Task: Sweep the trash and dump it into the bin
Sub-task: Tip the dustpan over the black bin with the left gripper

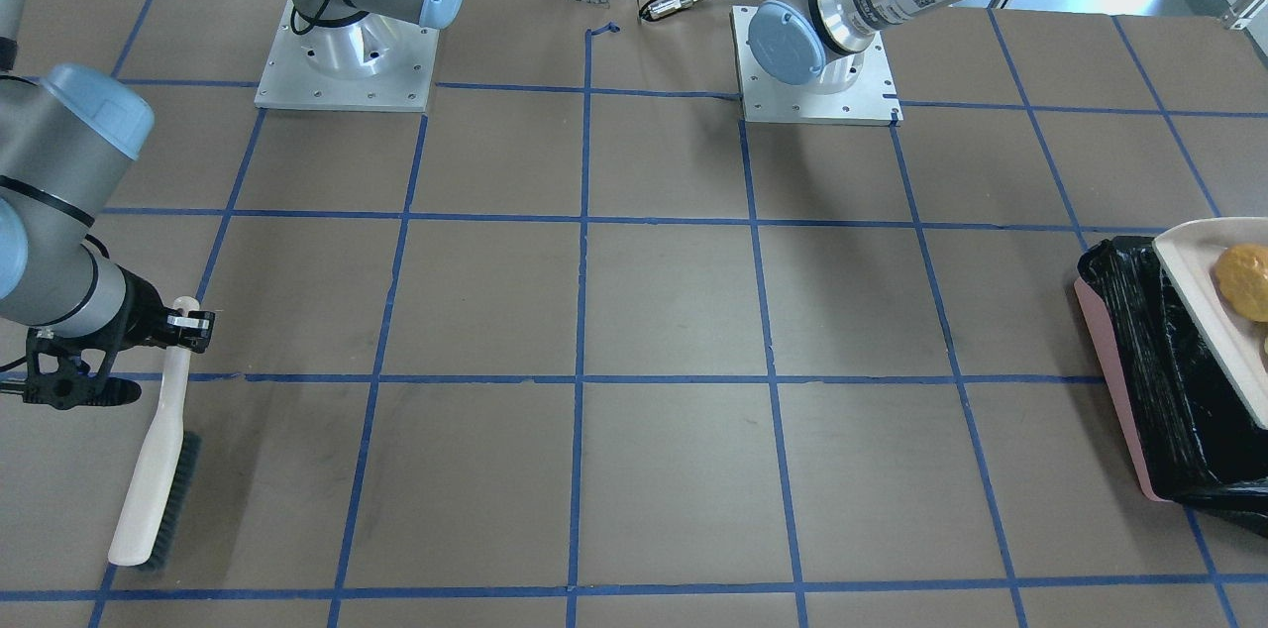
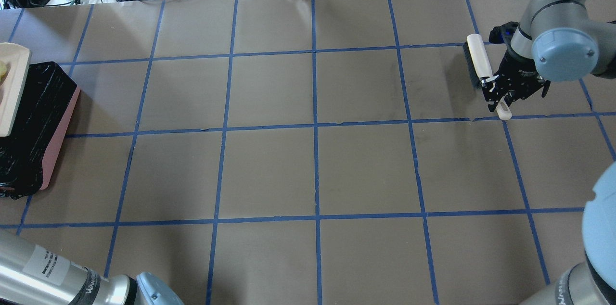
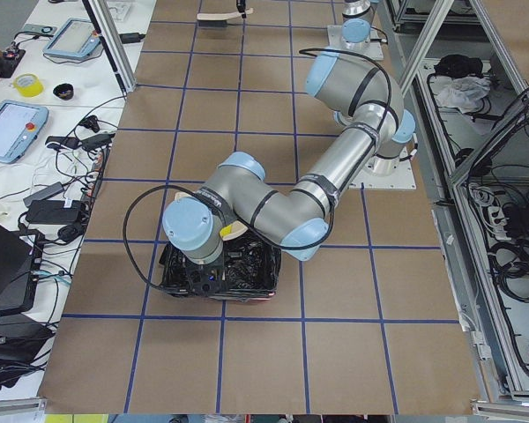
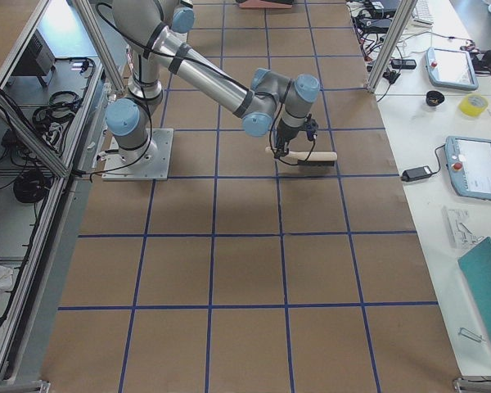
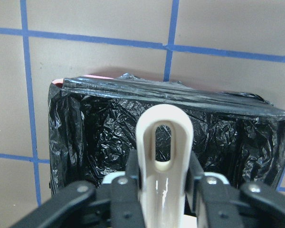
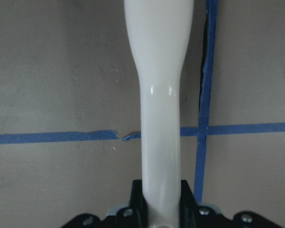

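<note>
Bright even lighting, soft shadows on brown paper-covered desk [image 1: 674, 311], glare on crinkly black plastic bin liner [image 5: 95, 137], wrist-view foreground blurred.

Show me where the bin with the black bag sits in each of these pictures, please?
Front-facing: bin at the right edge, mid-height.
Overhead: bin at the left edge.
Exterior left: bin low, just left of centre.
Exterior right: probably the pink sliver at the top edge.
Left wrist: bin fills the middle.
Right wrist: not in it.
Shared landmark: the beige dustpan over it.
</note>
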